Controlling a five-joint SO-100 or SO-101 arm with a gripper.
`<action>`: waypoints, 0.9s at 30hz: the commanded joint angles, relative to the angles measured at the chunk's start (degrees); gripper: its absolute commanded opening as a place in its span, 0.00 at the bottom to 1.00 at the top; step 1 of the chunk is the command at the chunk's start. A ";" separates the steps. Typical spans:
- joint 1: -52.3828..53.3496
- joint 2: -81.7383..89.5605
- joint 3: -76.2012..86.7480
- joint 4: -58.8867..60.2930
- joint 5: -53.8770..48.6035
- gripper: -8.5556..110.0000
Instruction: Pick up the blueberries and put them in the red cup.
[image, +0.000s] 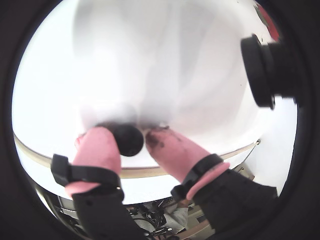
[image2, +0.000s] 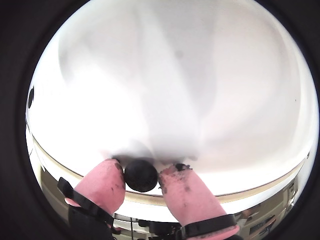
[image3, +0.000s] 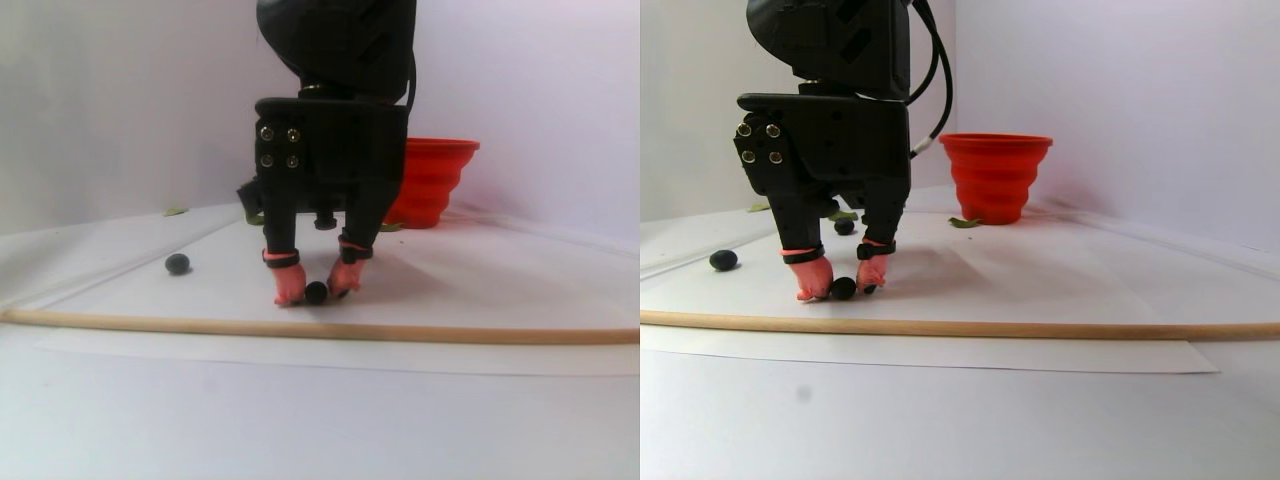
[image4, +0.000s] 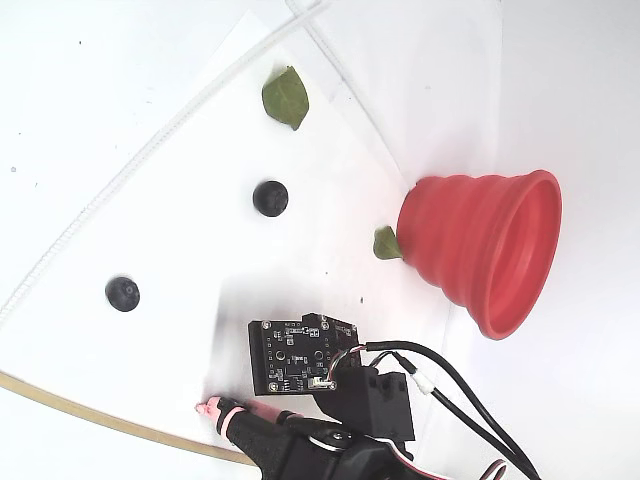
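Pink fingertips (image: 100, 147) flank a blue-black blueberry (image: 128, 139). Behind the black gripper (image3: 316, 293), a ribbed red cup (image3: 432, 180). Green leaves (image4: 286, 97) beyond it.

I log: matt, soft-looking ribbed red cup (image4: 480, 250), matt dark blueberries (image4: 270, 197), pink rubbery stained fingertips (image: 100, 145), smooth white paper-like counter (image4: 150, 110).

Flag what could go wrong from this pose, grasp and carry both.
1. The blueberry sits between the pink fingertips of the tool, down at the sheet; a round berry could squirt out as they close, or crush.
2. The wooden strip lies just in front; an escaped berry may roll against it.
3. The red cup looks soft; a bump during the drop might tip it.
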 joint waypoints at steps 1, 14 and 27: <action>0.26 0.18 0.18 -0.53 -0.18 0.17; 0.09 4.75 -0.44 2.02 0.18 0.16; -0.44 10.99 -1.49 5.36 0.44 0.16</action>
